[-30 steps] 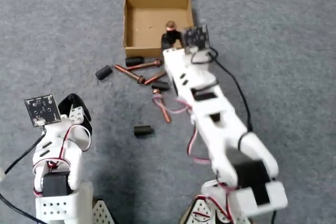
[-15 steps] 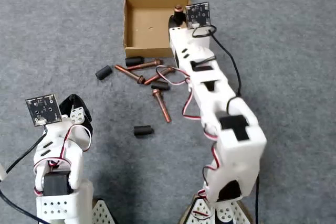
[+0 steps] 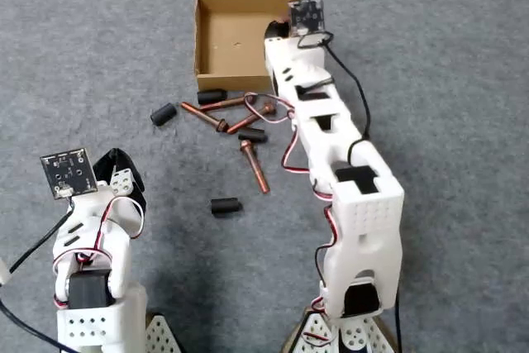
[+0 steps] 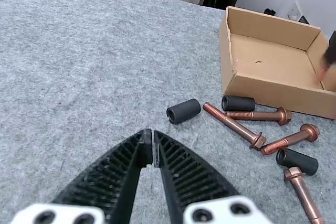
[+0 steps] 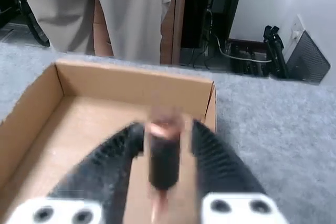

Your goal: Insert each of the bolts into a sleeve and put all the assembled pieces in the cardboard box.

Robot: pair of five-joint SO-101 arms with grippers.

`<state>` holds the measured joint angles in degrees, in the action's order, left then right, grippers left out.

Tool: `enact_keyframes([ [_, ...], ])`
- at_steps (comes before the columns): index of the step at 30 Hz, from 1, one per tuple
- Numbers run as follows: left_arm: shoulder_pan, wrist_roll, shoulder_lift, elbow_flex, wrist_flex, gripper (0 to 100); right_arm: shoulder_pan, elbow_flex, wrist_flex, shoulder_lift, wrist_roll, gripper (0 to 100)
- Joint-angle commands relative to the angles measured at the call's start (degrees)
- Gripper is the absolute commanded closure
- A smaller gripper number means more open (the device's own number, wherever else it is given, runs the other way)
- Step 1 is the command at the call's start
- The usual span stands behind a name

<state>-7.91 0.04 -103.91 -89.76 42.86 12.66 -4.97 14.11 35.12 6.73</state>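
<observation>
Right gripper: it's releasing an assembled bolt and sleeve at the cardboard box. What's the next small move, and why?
Probably keep opening the right gripper and let the piece drop. It is opening around a sleeved bolt, and the right wrist view shows the floor of the cardboard box beneath it, inside the walls. The high view puts it close to one side wall, so release gently.

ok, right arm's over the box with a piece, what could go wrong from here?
1. The right gripper is releasing the piece close to the right wall of the box. Released there, it might hit the rim and land outside.
2. The arm's cable loops low over the loose bolts. Pulling back could snag and drag them.
</observation>
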Motion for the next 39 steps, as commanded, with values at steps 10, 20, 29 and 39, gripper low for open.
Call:
enact_keyframes([
  [10,0.0,0.53,-0.4,1.05,-1.23,98,-0.75,4.44,-1.41,-0.92,-0.44,83.2],
  [20,-0.53,0.53,-0.13,1.14,-0.7,97,-2.51,1.45,-9.93,-10.86,-0.18,97.3],
  [29,0.0,13.36,0.13,6.42,10.37,78,-2.77,-11.56,-30.33,-33.8,-0.53,99.5],
  [39,0.09,18.81,1.54,9.23,14.77,70,-4.0,-23.87,-46.15,-55.25,-0.44,99.6],
])
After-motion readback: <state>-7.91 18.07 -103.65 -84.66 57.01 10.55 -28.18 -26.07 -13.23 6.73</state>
